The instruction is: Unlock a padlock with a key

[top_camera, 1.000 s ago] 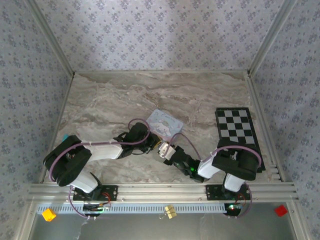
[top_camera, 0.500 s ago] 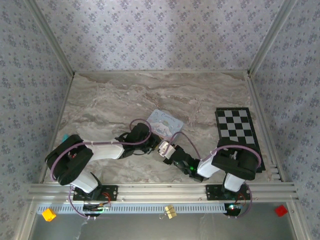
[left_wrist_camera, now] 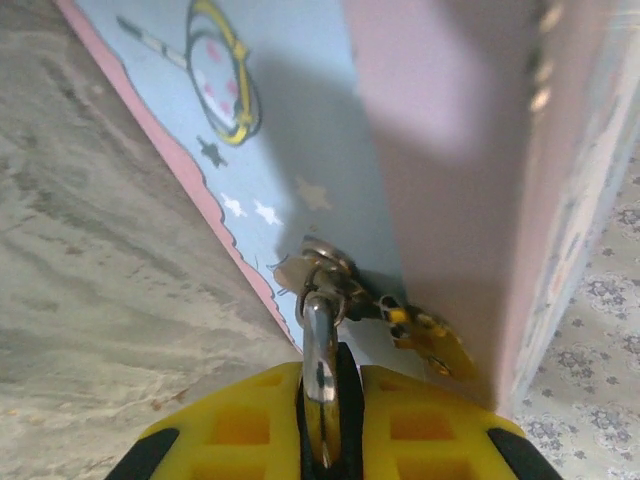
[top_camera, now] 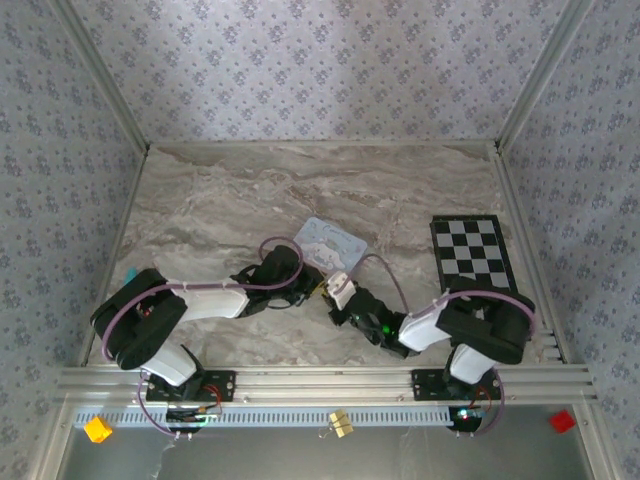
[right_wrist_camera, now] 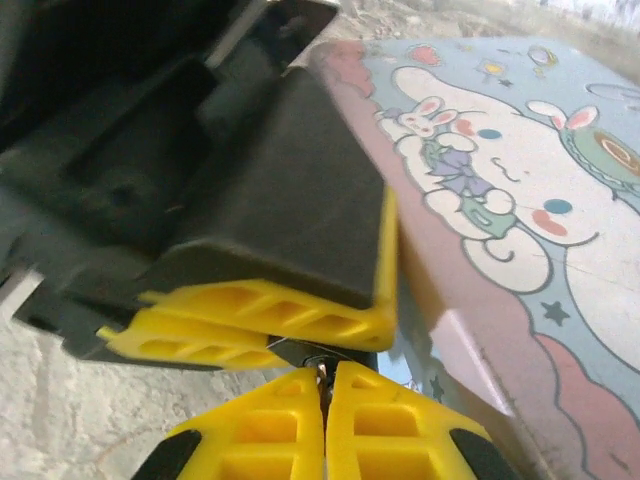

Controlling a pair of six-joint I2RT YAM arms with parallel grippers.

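Observation:
The padlock [left_wrist_camera: 350, 392] is a tiny black block with a shiny metal shackle [left_wrist_camera: 318, 335] hooked through the clasp of the pale blue cartoon tin [left_wrist_camera: 300, 130]. My left gripper [left_wrist_camera: 335, 430] is shut on the padlock's body at the tin's edge. In the right wrist view the left gripper's yellow fingers [right_wrist_camera: 270, 310] sit just ahead. My right gripper [right_wrist_camera: 325, 392] is shut on a thin metal key [right_wrist_camera: 323, 374] that points at the padlock. From above, both grippers [top_camera: 305, 285] [top_camera: 338, 292] meet at the tin's [top_camera: 330, 242] near corner.
A checkerboard [top_camera: 472, 252] lies at the right of the marble table [top_camera: 220, 200]. On the front rail sit a small brass lock [top_camera: 340, 422], a yellow block [top_camera: 97, 429] and a red block [top_camera: 562, 421]. Patterned walls close in three sides.
My right gripper has turned in place beside the left gripper and its fingers have closed tight. The right arm's elbow has swung right. The left arm has stayed put.

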